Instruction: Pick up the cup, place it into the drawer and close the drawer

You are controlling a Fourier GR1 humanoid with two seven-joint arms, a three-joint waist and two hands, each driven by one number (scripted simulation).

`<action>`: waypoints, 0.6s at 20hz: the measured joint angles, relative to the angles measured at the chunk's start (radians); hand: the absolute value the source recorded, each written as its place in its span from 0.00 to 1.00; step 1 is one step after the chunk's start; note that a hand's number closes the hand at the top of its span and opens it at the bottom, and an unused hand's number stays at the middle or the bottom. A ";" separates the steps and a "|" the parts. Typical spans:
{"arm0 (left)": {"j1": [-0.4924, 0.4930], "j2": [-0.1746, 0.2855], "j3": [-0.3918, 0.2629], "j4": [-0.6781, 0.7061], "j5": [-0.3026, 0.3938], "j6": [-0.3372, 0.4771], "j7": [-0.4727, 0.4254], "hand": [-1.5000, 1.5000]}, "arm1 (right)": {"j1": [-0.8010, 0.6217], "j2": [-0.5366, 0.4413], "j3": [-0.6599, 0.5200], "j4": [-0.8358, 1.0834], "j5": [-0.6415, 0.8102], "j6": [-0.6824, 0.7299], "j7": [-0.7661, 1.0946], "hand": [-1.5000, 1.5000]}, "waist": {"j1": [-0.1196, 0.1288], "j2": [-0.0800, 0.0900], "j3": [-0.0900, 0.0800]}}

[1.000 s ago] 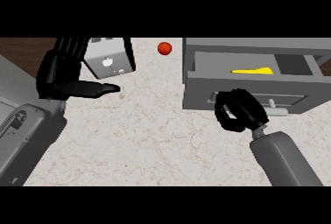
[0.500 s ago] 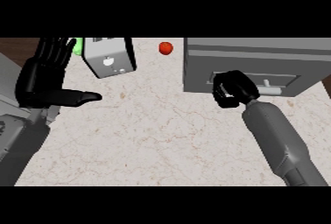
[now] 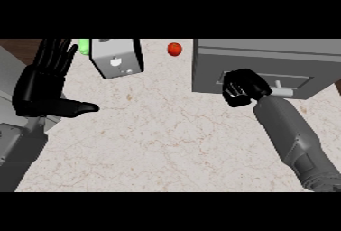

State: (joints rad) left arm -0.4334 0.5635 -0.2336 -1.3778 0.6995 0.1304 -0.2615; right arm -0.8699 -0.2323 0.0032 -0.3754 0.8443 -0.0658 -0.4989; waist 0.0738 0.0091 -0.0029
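Observation:
The grey drawer unit stands at the right of the counter with its drawer front flush and the inside hidden. My right hand is curled against the drawer front, just left of the pale handle. No cup shows anywhere. My left hand rests open at the left edge, fingers up and thumb pointing right.
A grey box with a small white mark stands at the back, a green thing peeking out at its left. A small red ball lies between the box and the drawer unit. The marbled counter spreads out in front.
The drawer, open a second ago with a yellow thing inside, is now shut. My right hand moved with the drawer front towards the unit. The left hand spread open.

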 measured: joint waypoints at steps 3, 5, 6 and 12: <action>0.003 -0.014 -0.010 -0.003 -0.002 -0.010 -0.001 0.00 | -0.012 -0.010 -0.013 0.028 -0.013 0.030 -0.032 1.00 | 0.006 -0.001 -0.002; 0.010 -0.017 -0.010 0.005 0.000 -0.026 -0.009 0.00 | -0.015 -0.019 -0.020 0.038 -0.022 0.049 -0.061 1.00 | 0.011 0.001 -0.002; 0.013 -0.019 -0.011 0.005 -0.001 -0.028 -0.010 0.00 | -0.016 -0.022 -0.025 0.042 -0.027 0.056 -0.074 1.00 | 0.013 0.001 -0.002; 0.011 -0.030 -0.012 0.012 -0.001 -0.047 -0.019 0.00 | -0.015 -0.032 -0.053 0.056 -0.054 0.074 -0.126 1.00 | 0.021 0.004 -0.003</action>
State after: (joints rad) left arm -0.4228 0.5331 -0.2455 -1.3661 0.6988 0.0836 -0.2805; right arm -0.8853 -0.2641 -0.0496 -0.3194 0.7903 0.0084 -0.6252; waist 0.0952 0.0131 -0.0059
